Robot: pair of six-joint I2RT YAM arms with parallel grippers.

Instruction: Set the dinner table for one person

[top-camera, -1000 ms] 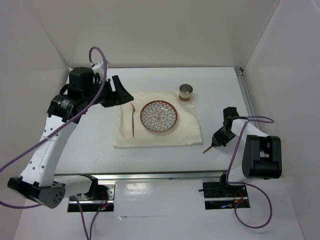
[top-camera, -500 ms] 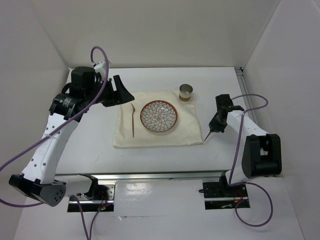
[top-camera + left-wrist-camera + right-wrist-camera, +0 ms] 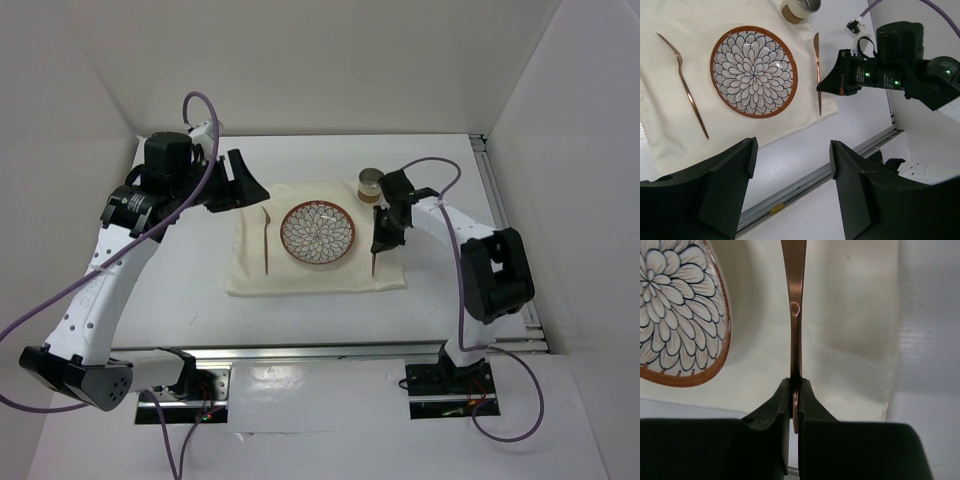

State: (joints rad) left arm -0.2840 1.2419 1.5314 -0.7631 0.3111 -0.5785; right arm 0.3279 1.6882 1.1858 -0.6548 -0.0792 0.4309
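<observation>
— Pinching that copper knife (image 3: 796,315), is the right hand (image 3: 795,390)?
— Yes, beside the plate (image 3: 318,234), where knives belong, over the cloth (image 3: 300,275) on the white tabletop (image 3: 180,300). Left hand (image 3: 792,155) hangs spread, out of the way.

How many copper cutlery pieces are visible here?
2. The fork lies on the cloth, left of the plate. The knife is right of the plate, held by the right gripper, jaws shut. None seems hidden.
</observation>
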